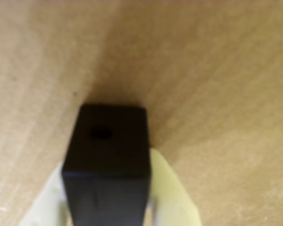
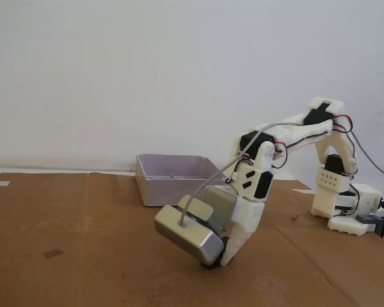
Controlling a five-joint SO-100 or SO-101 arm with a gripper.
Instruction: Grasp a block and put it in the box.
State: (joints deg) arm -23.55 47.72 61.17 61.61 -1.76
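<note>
On cardboard (image 2: 83, 230), end effector (image 1: 108, 207) clamps block (image 1: 108, 141); box (image 2: 173, 179) just behind arm, path unobstructed

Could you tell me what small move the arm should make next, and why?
Probably lift straight up. In the wrist view the block sits between the pale fingers, apparently gripped. In the fixed view the gripper is low at the cardboard, and the box stands behind it.

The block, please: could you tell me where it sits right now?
In the wrist view the block sits bottom centre between the gripper's pale fingers, over brown cardboard.
</note>
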